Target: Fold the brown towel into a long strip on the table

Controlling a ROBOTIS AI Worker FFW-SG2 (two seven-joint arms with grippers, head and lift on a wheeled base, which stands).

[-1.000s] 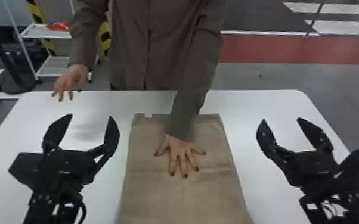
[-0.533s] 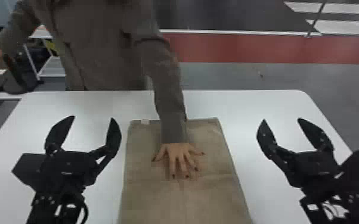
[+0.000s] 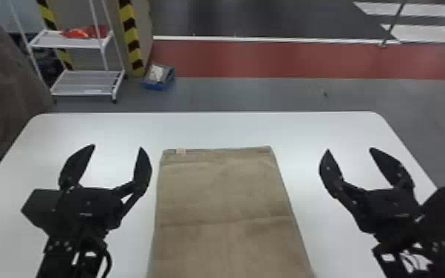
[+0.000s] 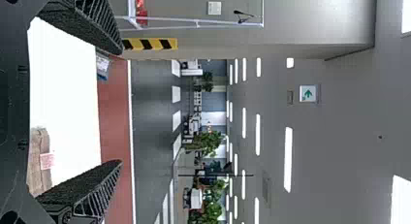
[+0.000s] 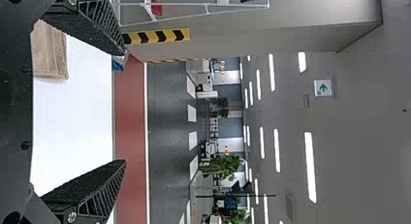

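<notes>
In the head view my left gripper [image 3: 117, 146] stands open to the left of the brown towel [image 3: 225, 192], with nothing between its fingers. On the towel's other side, my right gripper [image 3: 349, 148] is also open and holds nothing. Flat on the white table [image 3: 306, 129], the towel runs out past the bottom edge, a small pale tag at its far left corner. The left wrist view has the left gripper [image 4: 121, 107] spread, with the tagged towel corner [image 4: 39, 161] beyond. In the right wrist view the right gripper [image 5: 125, 107] is spread near another towel corner [image 5: 51, 52].
A person stands at the table's far left side. Behind the table are a white shelf cart [image 3: 81, 83] and a blue bin [image 3: 159, 77] on the floor. Bare tabletop lies between the towel and each gripper, and beyond the towel's far edge.
The person's hand has lifted off the towel and the person has moved away to the left. The towel's far edge lies slightly nearer than a second ago. Both grippers have stayed about where they were.
</notes>
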